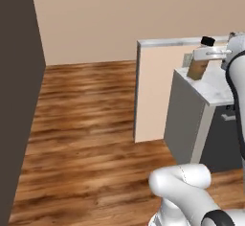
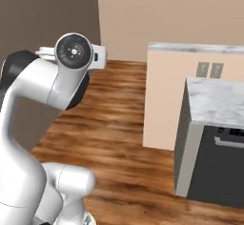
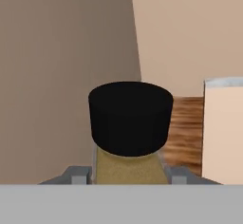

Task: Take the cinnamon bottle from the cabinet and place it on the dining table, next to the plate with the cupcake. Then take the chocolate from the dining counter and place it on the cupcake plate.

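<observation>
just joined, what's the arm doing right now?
The claw is shut on the cinnamon bottle, gripping its amber body below the black cap. In the left base view the bottle is held up in the air, tilted, in front of a white marble countertop beside a beige partition. No plate or cupcake is in sight here, so placing the bottle is not yet done.

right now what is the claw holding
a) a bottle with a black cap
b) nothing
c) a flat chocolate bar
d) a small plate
a: in the hand view the claw sits on either side of the cinnamon bottle, whose black cap stands just above the fingers; the left base view shows the same bottle carried in the air.
</observation>
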Controlling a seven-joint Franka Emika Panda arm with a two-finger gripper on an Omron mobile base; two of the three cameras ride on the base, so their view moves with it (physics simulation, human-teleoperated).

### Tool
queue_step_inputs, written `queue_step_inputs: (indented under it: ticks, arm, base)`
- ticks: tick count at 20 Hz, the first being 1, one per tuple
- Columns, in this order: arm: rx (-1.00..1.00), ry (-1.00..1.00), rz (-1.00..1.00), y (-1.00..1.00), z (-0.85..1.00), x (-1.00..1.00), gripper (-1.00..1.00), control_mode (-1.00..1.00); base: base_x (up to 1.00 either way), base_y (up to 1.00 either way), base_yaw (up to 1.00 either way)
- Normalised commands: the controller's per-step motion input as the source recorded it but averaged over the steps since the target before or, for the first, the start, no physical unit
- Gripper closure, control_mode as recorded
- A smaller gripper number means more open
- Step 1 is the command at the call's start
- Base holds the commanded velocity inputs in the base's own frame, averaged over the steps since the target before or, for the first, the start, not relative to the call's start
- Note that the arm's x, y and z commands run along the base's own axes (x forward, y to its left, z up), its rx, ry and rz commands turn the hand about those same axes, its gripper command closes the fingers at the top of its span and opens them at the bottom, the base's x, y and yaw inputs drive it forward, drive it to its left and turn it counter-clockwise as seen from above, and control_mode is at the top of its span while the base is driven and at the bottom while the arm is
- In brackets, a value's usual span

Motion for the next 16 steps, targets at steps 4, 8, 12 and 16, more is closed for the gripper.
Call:
queue_step_inputs:
  ticks: [4,8,12,16]
  arm:
    - [0.0,0.0,0.0,0.0,0.0,0.0,1.0,1.0]
    - [0.0,0.0,0.0,0.0,0.0,0.0,1.0,1.0]
    - [0.0,0.0,0.0,0.0,0.0,0.0,1.0,1.0]
    - [0.0,0.0,0.0,0.0,0.0,0.0,1.0,1.0]
  base:
    - [1.0,0.1,-0.16]
    - [1.0,0.28,-0.15]
    - [1.0,0.51,-0.15]
    - [1.0,0.75,-0.14]
